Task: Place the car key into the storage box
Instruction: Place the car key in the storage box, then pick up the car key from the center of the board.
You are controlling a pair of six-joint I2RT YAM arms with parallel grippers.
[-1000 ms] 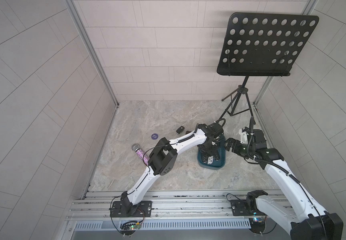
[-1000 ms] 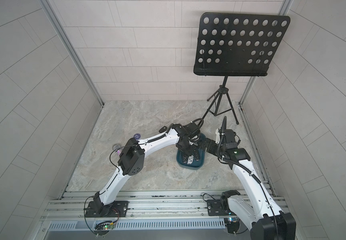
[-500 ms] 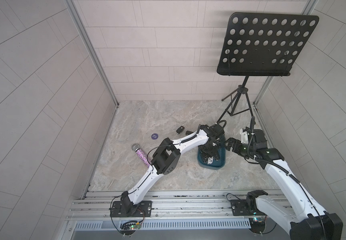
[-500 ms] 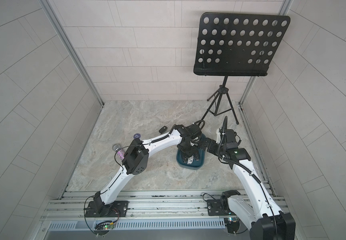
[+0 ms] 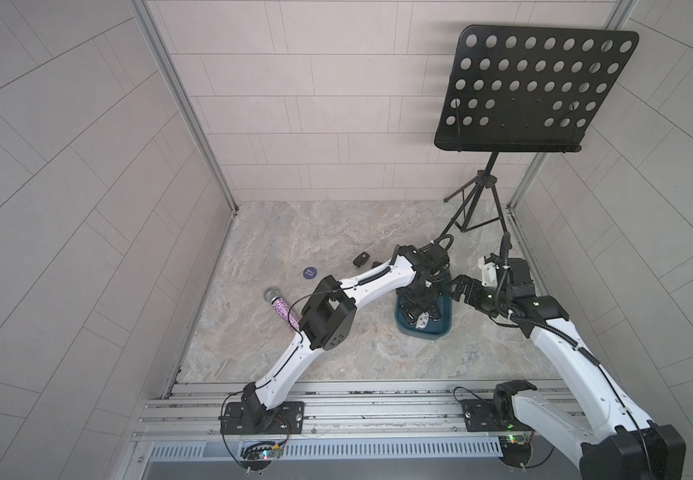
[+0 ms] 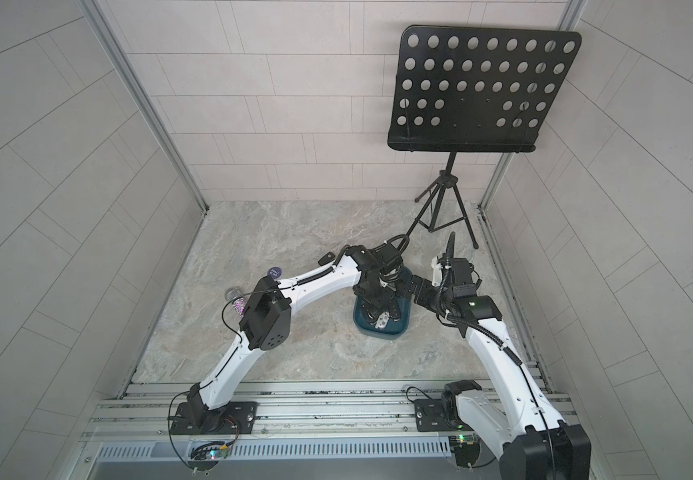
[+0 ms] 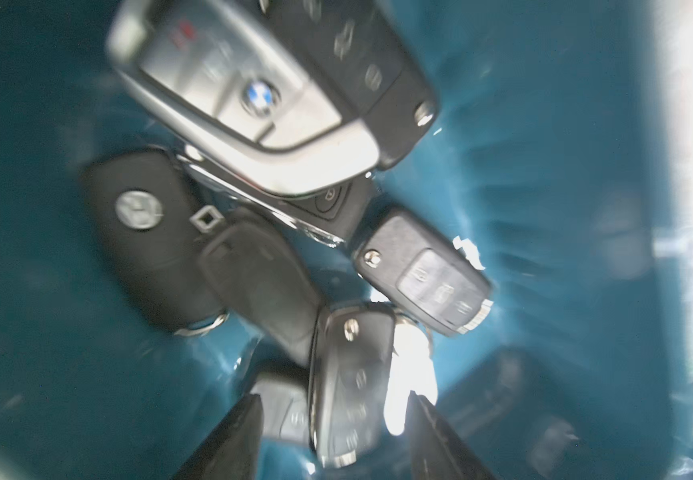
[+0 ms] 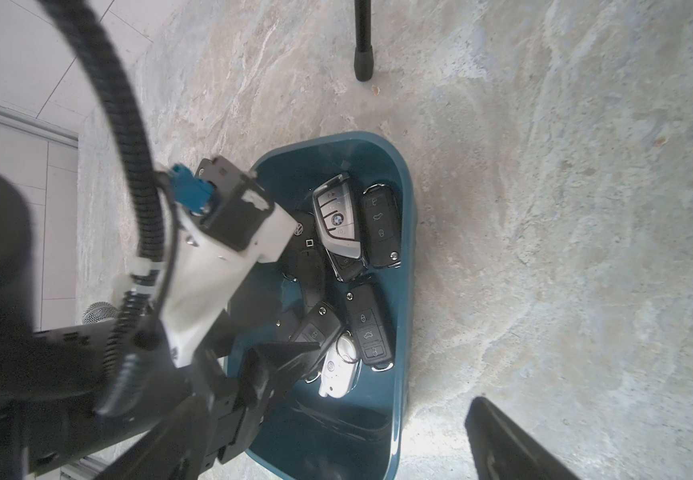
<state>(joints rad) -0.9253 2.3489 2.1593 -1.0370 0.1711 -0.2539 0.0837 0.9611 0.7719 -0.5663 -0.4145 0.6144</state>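
Nearest, the two arm bases sit on an aluminium rail (image 5: 357,411). Beyond the rail, the storage box (image 5: 423,332) rests on the marble-patterned floor (image 5: 315,224), right of centre in both top views.

The left gripper (image 7: 333,397) reaches down into the box. Its jaws stand apart and released. The car key (image 7: 349,374), a black flip fob, lies on the pile between the fingers with a gap at each side. The key is inside the box, just beside a white fob (image 8: 338,365) and among other black fobs. A silver BMW fob (image 7: 245,91) lies on top of the pile, at the end of the box away from the gripper.

The right gripper (image 5: 459,289) hovers just beside the box's right wall, jaws spread wide, holding nothing.

Left of the box, a glitter-handled microphone (image 5: 280,307) lies on the floor. Farther back lie a round dark-blue disc (image 5: 309,272) and a loose black key fob (image 5: 360,259), apart from each other. At the rear right stands a black perforated music stand (image 5: 531,87).
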